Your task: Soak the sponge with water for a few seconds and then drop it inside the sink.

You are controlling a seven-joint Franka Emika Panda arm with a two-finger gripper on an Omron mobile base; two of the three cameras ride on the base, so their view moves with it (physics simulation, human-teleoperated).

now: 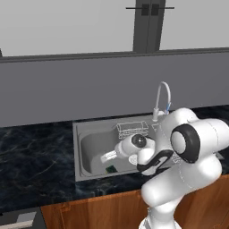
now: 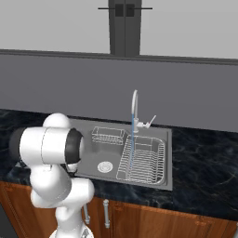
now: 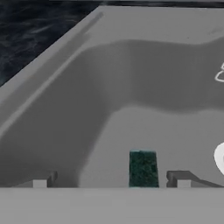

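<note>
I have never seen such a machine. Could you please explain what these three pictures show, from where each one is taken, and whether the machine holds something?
The white machine is a robot arm in a simulated kitchen. Two pictures come from cameras behind it, left and right, looking over the sink. The third comes from a camera on its hand. The gripper is the hand's two-fingered clamp; here it stands open and holds nothing. The sponge, dark green side up, lies on the basin floor below the finger tips. Water runs from the faucet onto the wire rack.
</note>
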